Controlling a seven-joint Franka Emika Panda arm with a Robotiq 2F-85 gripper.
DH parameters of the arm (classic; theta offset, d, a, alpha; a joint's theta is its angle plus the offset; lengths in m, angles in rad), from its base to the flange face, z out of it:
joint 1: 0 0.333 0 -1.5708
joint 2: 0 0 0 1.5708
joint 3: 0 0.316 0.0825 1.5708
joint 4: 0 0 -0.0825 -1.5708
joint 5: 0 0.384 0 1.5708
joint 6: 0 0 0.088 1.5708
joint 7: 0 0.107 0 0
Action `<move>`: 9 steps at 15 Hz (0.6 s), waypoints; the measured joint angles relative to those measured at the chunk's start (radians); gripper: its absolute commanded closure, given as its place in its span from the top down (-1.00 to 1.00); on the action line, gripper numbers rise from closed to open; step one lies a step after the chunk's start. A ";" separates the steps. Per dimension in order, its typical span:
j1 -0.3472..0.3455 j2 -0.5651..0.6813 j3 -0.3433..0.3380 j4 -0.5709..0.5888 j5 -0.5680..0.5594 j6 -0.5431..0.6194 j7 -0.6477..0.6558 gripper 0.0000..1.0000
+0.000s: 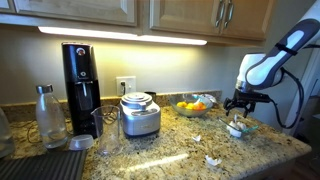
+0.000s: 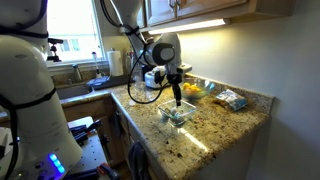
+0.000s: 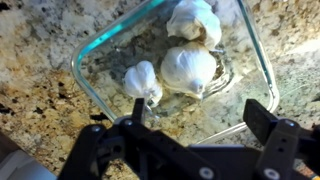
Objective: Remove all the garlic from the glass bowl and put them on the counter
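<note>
Gripper: the gripper [image 3: 198, 128] points down over the glass bowl [image 3: 262, 62], close above its near rim; whether it touches the glass cannot be told.
Fingers: the two fingers [image 3: 135, 128] stand wide apart, with nothing held between them.
Garlic: three bulbs of garlic [image 3: 189, 68] lie inside the bowl, a large one in the middle, a smaller one [image 3: 143, 80] to its left and a third [image 3: 195, 20] just beyond it by the far rim.
Glass bowl: it sits on the counter [image 3: 40, 95], directly under the arm in both exterior views.
Loose on the counter: in an exterior view two small white lumps [image 1: 212, 160] lie apart from the bowl, too small to name.
Neighbours: a fruit bowl [image 1: 193, 105] stands near the glass bowl, and a silver appliance [image 1: 140, 115] stands farther along.
</note>
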 measured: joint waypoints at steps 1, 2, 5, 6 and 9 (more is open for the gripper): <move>0.012 0.017 -0.013 0.010 0.000 0.000 0.019 1.00; 0.025 0.034 -0.027 0.019 0.000 0.000 0.038 1.00; 0.057 0.074 -0.058 0.043 0.000 -0.004 0.086 1.00; 0.065 0.085 -0.065 0.050 0.000 -0.006 0.103 1.00; 0.076 0.115 -0.072 0.071 0.017 -0.023 0.129 1.00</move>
